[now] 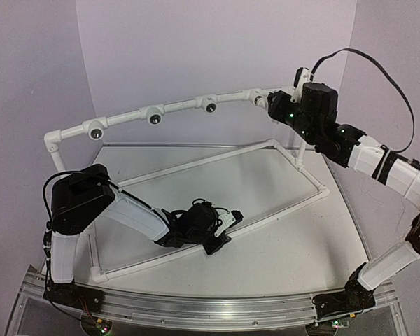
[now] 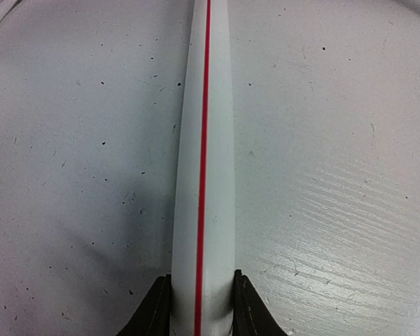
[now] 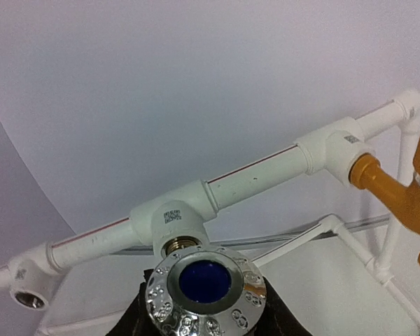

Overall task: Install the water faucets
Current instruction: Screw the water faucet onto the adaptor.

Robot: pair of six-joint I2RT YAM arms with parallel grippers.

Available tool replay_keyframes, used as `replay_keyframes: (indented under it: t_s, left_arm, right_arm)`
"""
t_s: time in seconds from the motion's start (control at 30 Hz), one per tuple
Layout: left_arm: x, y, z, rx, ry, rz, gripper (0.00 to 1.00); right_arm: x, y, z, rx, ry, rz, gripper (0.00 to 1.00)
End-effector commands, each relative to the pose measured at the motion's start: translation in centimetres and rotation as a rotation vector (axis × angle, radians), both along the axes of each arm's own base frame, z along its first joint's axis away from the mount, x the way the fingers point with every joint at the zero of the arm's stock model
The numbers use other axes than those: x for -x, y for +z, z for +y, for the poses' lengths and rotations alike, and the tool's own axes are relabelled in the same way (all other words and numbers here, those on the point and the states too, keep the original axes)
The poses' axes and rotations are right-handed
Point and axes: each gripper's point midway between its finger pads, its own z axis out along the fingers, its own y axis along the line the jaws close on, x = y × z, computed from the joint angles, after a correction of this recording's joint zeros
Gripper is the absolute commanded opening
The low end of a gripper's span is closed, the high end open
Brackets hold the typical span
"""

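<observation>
Holds likely light, stiff tap (image 3: 206, 280) by slippery chrome knob in right pincer (image 3: 208, 318), socket (image 3: 182, 245) at 12 o'clock; clamps pipe (image 2: 203, 140) in left pincer (image 2: 201, 297)

The orange faucet (image 3: 390, 190) runs off the right wrist view's edge.

My right gripper (image 3: 206, 323) holds one faucet (image 3: 205, 283) against a rail socket (image 3: 178, 225), the other faucet (image 3: 399, 203) seated to its right; my left gripper (image 2: 203, 308) straddles a pipe (image 2: 203, 140) on the table (image 2: 70, 175).
</observation>
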Motion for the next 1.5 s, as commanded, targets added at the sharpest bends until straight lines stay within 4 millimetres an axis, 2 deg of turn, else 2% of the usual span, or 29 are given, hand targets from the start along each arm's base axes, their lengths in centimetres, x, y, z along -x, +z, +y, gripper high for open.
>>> replay_keyframes:
  t_s: [0.0,0.23,0.3,0.37,0.4,0.5,0.57,0.67,0.73,0.87,0.97,1.1,1.17,1.3,1.33,1.47]
  left_arm:
    - [5.3,-11.5,9.0,-0.395,0.012,0.256,0.00]
    - [5.3,-11.5,9.0,-0.393,0.012,0.256,0.00]
    - [5.3,-11.5,9.0,-0.393,0.012,0.255,0.00]
    - [5.3,-11.5,9.0,-0.394,0.012,0.256,0.00]
    - [5.3,-11.5,9.0,-0.394,0.013,0.256,0.00]
    - [5.4,-11.5,9.0,-0.394,0.010,0.255,0.00]
    - [5.3,-11.5,9.0,-0.394,0.011,0.255,0.00]
    - [5.3,-11.5,9.0,-0.394,0.009,0.254,0.00]
    - [5.3,-11.4,9.0,-0.393,0.011,0.255,0.00]
    - [5.1,-11.2,8.4,-0.368,0.011,0.244,0.00]
    - [5.0,-11.2,8.4,-0.368,0.010,0.243,0.00]
    - [4.9,-11.2,8.2,-0.365,0.014,0.244,0.00]
    - [4.9,-11.1,8.2,-0.365,0.017,0.243,0.00]
    - [5.0,-11.2,8.2,-0.366,0.016,0.245,0.00]
    - [4.9,-11.2,8.2,-0.366,0.016,0.245,0.00]
    - [4.9,-11.2,8.3,-0.368,0.018,0.245,0.00]
  right_arm:
    - [-2.0,-2.2,-2.9,-0.566,-0.157,0.115,0.00]
    - [-2.4,-1.8,-2.4,-0.966,-0.091,0.239,0.01]
    - [-2.0,-1.0,-2.1,-0.960,-0.054,0.239,0.22]
    - [-1.3,0.1,-1.9,-0.871,-0.003,0.213,0.54]
    - [-0.7,0.8,-2.0,-0.822,0.021,0.191,0.66]
    - [1.8,2.5,-2.5,-0.581,0.102,0.111,0.87]
    - [3.7,2.8,-3.5,-0.428,0.117,0.097,0.96]
    - [6.6,2.3,-4.8,-0.137,0.153,0.099,0.98]
    - [8.2,1.9,-5.4,0.124,0.200,0.073,0.98]
    - [10.7,1.7,-4.9,0.688,0.381,-0.092,0.96]
    - [9.6,1.8,-4.9,1.118,0.413,-0.223,0.96]
    - [7.2,2.4,-4.5,1.485,0.381,-0.332,0.95]
    - [6.1,2.8,-4.1,1.605,0.349,-0.382,0.97]
    - [3.9,1.9,-3.4,1.830,0.310,-0.387,0.98]
    - [3.4,2.8,-3.1,1.843,0.251,-0.424,0.98]
    - [2.0,3.3,-1.8,1.893,0.135,-0.464,0.96]
